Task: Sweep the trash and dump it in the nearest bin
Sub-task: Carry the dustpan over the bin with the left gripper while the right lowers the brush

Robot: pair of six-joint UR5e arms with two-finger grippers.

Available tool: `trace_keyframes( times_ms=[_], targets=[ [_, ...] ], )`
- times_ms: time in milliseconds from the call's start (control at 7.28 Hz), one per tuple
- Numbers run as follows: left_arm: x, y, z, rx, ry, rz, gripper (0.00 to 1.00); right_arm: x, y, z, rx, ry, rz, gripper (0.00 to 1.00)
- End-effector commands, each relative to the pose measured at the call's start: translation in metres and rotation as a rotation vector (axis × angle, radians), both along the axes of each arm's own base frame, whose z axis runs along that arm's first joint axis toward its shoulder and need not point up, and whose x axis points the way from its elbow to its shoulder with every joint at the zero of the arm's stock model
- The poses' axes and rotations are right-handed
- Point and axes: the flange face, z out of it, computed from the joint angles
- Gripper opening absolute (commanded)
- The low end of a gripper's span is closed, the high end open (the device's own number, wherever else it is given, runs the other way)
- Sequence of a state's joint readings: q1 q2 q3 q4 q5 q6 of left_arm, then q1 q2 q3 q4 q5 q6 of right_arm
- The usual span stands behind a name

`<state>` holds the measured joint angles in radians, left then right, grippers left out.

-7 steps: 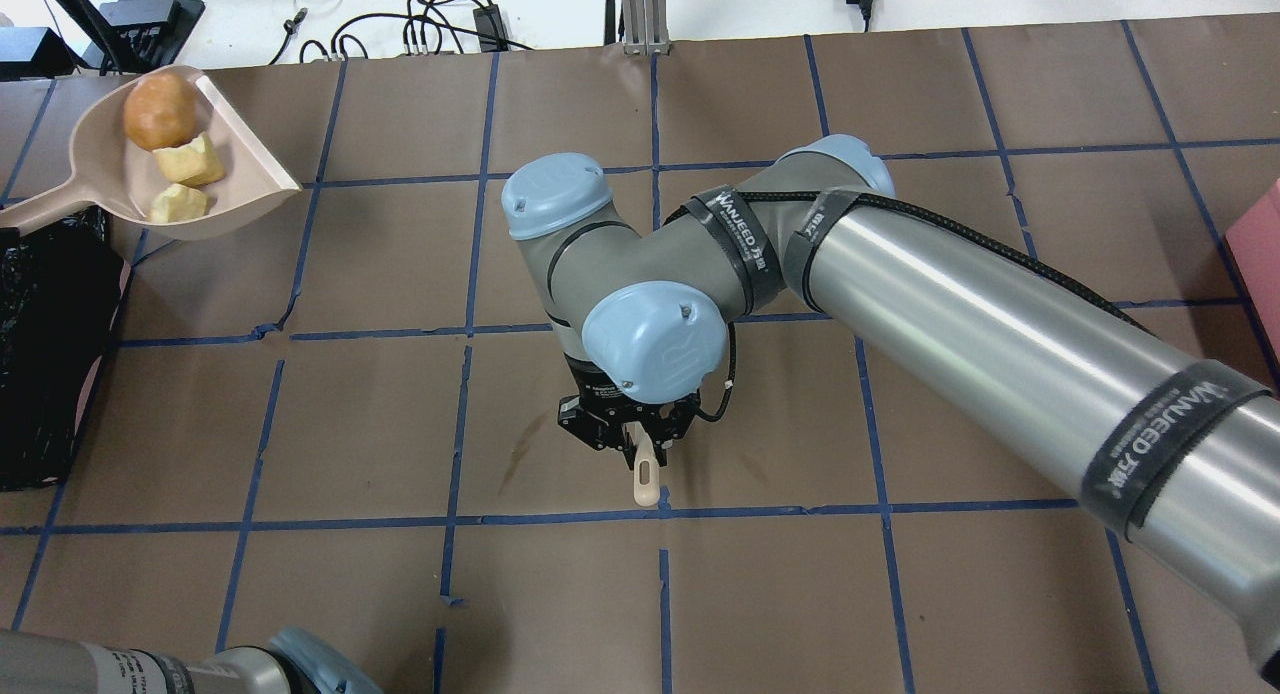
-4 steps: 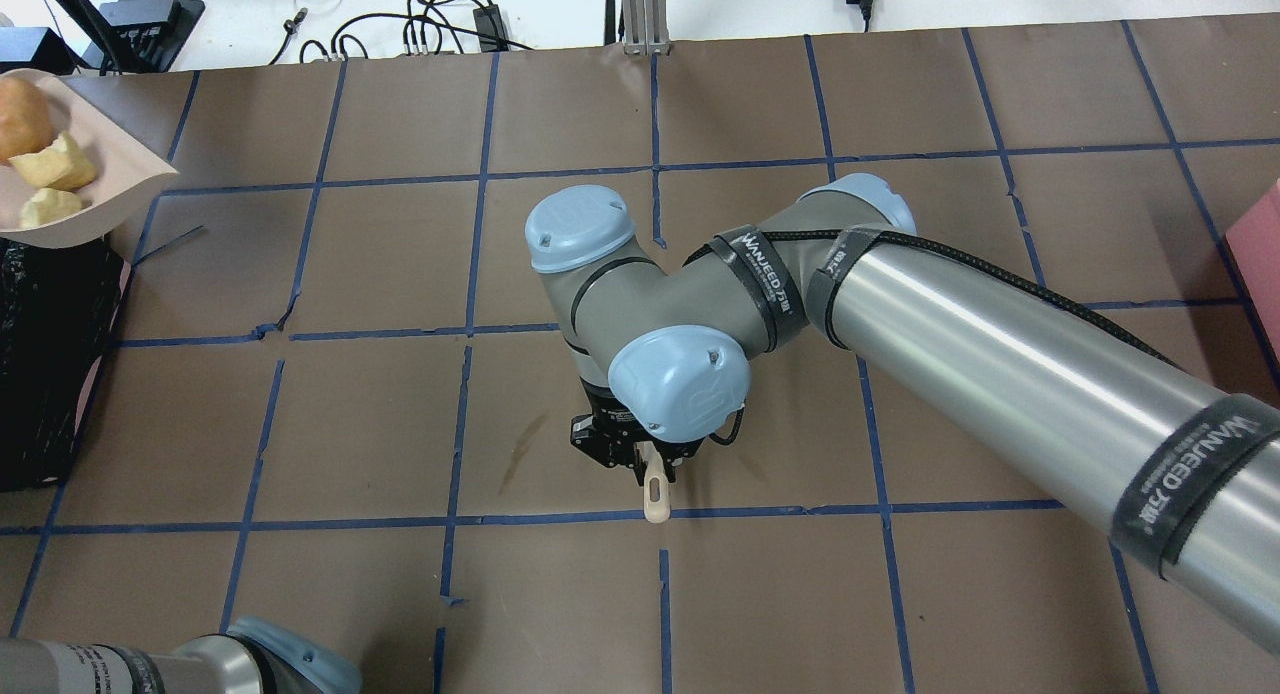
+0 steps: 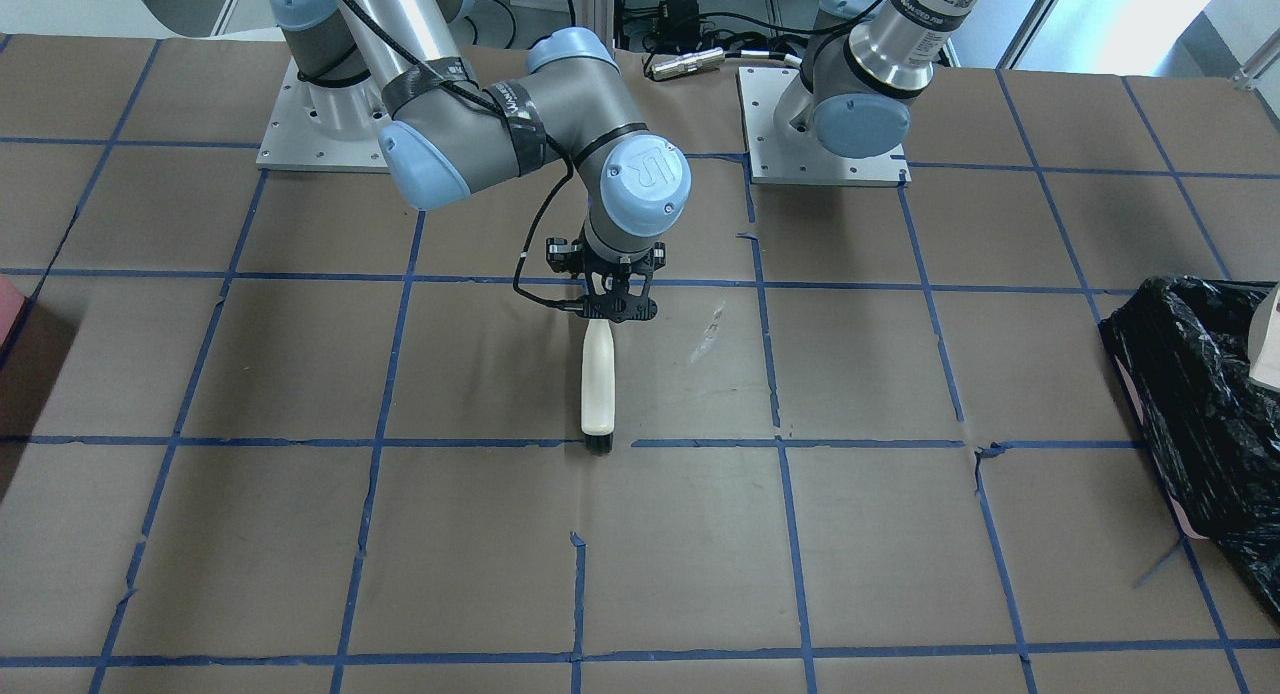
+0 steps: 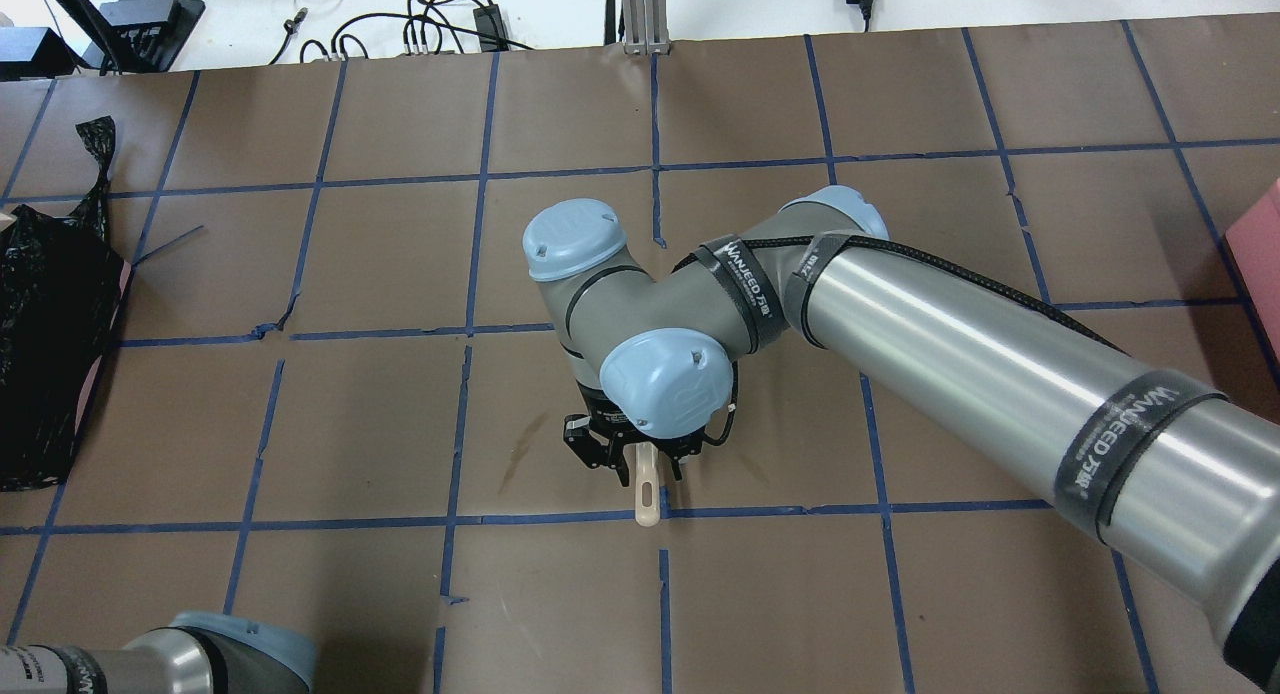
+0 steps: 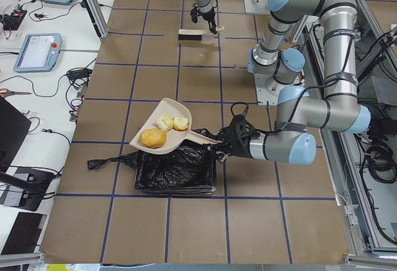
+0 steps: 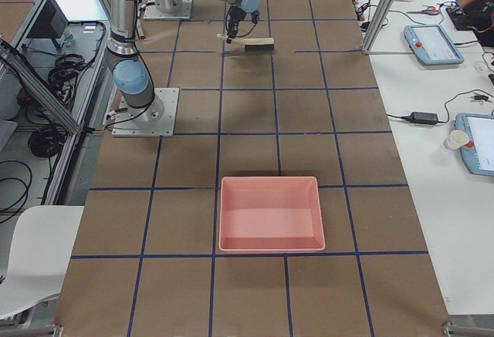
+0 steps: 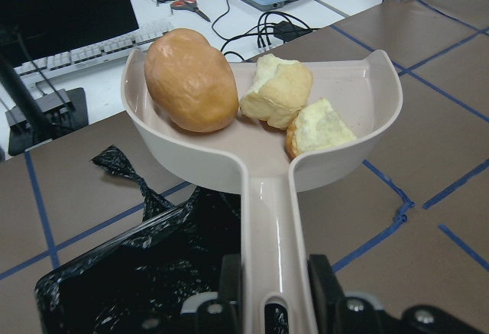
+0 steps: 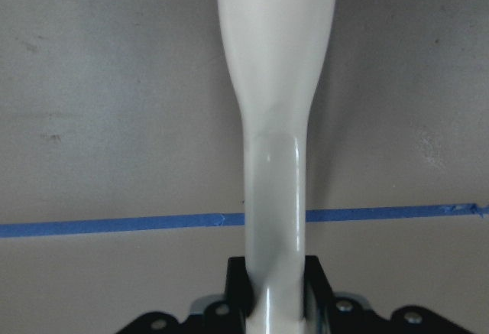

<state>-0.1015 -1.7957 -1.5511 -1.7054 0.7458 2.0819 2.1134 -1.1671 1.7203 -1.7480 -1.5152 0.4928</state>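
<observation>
brown gridded table (image 4: 350,424): left gripper (image 7: 275,280) grips dustpan (image 7: 221,170) of trash (image 7: 191,82) above bin (image 5: 177,170); right gripper (image 3: 610,309) releases brush (image 3: 598,374); pink tray (image 6: 270,213) well apart.

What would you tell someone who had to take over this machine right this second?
Left gripper: shut on the dustpan handle, with the pan held about level above the black-bagged bin.
Right gripper: letting go of the brush, low over mid-table.
Trash: the bread roll and two bread chunks all lie in the pan.
Done: sweeping.
Left: tip the pan so everything drops into the bin, then probably set the pan down.
</observation>
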Motion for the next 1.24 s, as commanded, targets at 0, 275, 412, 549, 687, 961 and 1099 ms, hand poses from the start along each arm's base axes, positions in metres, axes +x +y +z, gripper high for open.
trace_keyframes(
  times_ms=[0, 275, 412, 549, 687, 961, 1099],
  targets=[
    [0.014, 0.035, -0.004, 0.098, -0.060, -0.032, 0.01, 0.002, -0.003, 0.001, -0.004, -0.002, 0.001, 1.00],
    [0.017, 0.029, -0.001, 0.208, -0.196, -0.100, 0.01, 0.000, -0.039, 0.039, -0.079, -0.056, -0.021, 1.00],
    [0.015, 0.024, 0.004, 0.224, -0.232, -0.120, 0.01, 0.000, -0.067, 0.068, -0.108, -0.088, -0.028, 1.00],
    [0.021, 0.024, 0.005, 0.244, -0.267, -0.122, 0.01, -0.013, -0.089, 0.091, -0.107, -0.100, -0.018, 1.00],
    [0.025, 0.023, 0.006, 0.242, -0.294, -0.121, 0.01, -0.039, -0.111, 0.109, -0.133, -0.115, 0.017, 1.00],
    [0.028, 0.024, 0.011, 0.255, -0.337, -0.117, 0.01, -0.111, -0.166, 0.155, -0.196, -0.166, 0.049, 1.00],
    [0.029, 0.024, 0.012, 0.256, -0.337, -0.113, 0.01, -0.145, -0.172, 0.177, -0.188, -0.141, 0.071, 1.00]
  ],
)
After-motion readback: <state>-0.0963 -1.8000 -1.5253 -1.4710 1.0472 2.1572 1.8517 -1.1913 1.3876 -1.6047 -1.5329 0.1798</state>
